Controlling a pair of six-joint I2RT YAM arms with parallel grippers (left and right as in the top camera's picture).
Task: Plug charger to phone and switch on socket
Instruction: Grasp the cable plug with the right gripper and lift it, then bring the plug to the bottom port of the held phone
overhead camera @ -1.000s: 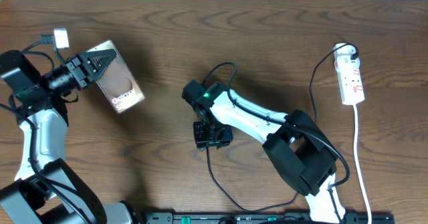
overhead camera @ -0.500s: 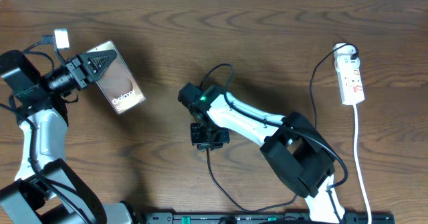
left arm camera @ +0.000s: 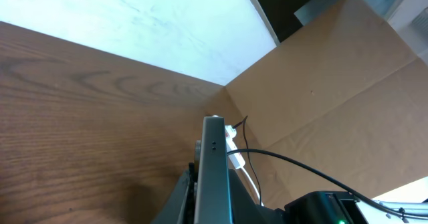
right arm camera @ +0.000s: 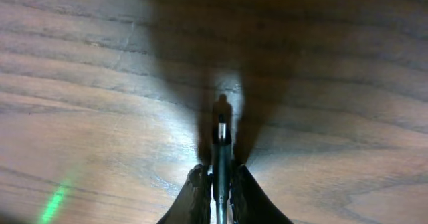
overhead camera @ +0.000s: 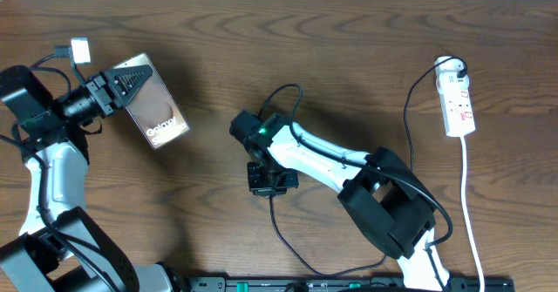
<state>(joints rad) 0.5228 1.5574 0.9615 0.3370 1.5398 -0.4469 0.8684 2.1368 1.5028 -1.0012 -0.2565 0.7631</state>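
Observation:
The phone [overhead camera: 155, 100] hangs tilted above the table at the upper left, with my left gripper [overhead camera: 118, 87] shut on its far end. In the left wrist view the phone [left arm camera: 214, 174] shows edge-on between the fingers of the left gripper [left arm camera: 214, 200]. At the table's centre my right gripper [overhead camera: 271, 180] points down, shut on the charger [right arm camera: 221, 147], whose narrow plug tip sticks out just above the wood. The charger's black cable [overhead camera: 283, 235] trails toward the front edge. The white socket [overhead camera: 459, 100] lies at the far right, apart from both grippers.
A white cord [overhead camera: 471, 213] runs from the socket down the right side to the front edge. A black cable [overhead camera: 410, 109] curves up to the socket's top end. The right arm [overhead camera: 349, 166] spans the table's middle. A cardboard wall [left arm camera: 334, 97] stands beyond the table.
My right gripper has closed its fingers onto the charger plug and shifted slightly left. The left gripper and the phone have not moved.

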